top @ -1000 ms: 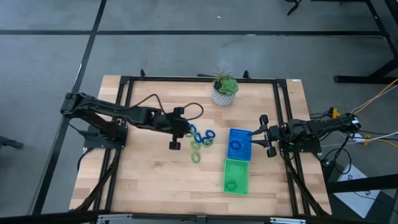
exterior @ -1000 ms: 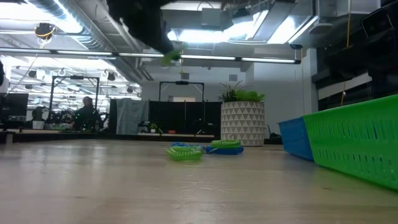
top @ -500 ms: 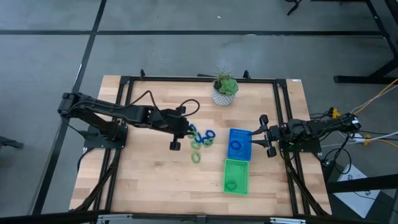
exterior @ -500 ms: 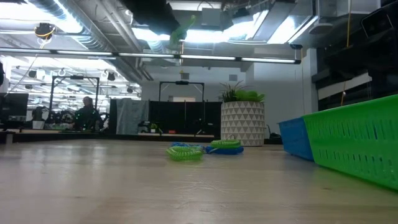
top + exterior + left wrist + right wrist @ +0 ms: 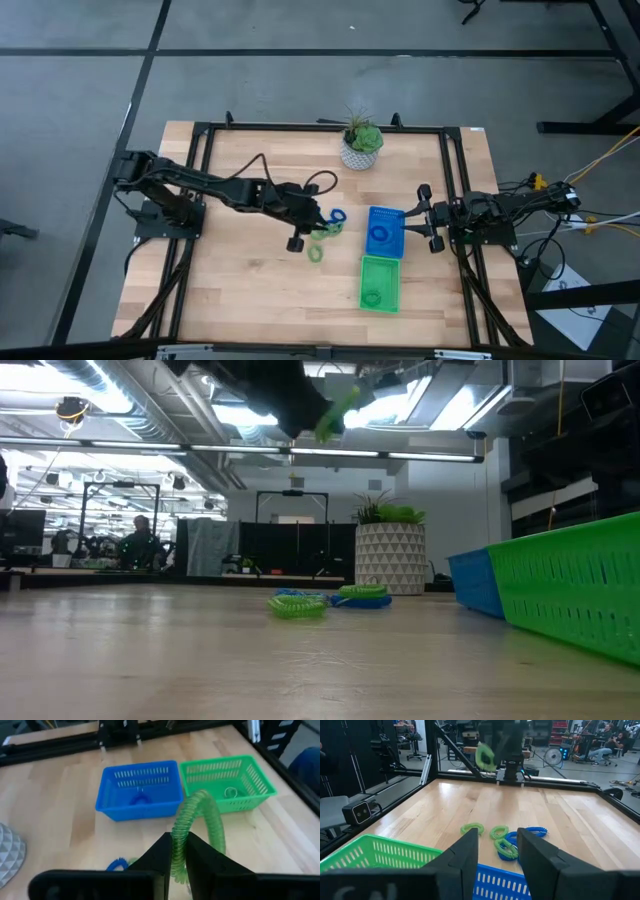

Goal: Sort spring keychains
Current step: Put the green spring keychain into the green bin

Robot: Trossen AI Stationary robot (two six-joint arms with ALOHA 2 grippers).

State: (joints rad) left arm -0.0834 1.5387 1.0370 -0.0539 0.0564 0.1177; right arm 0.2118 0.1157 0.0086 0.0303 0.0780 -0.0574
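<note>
nearest of all, the green tray sits at the near right of the table, with one small pale coil resting inside it. just beyond it, and touching it, lies the blue tray, which holds a blue coil. left of the green tray, a single light green keychain lies alone on the wood. a little farther off, a cluster of blue and green spring keychains rests near the table's middle, just left of the blue tray. above that cluster hangs the left gripper, raised clear of the table, its jaws pressed together on a green spring keychain that arches up from between the fingers. the right gripper waits at the right edge, beside the blue tray, with its jaws apart and nothing between them. farthest back stands a potted plant in a white patterned pot. beyond the table, a person shows in the room.
</note>
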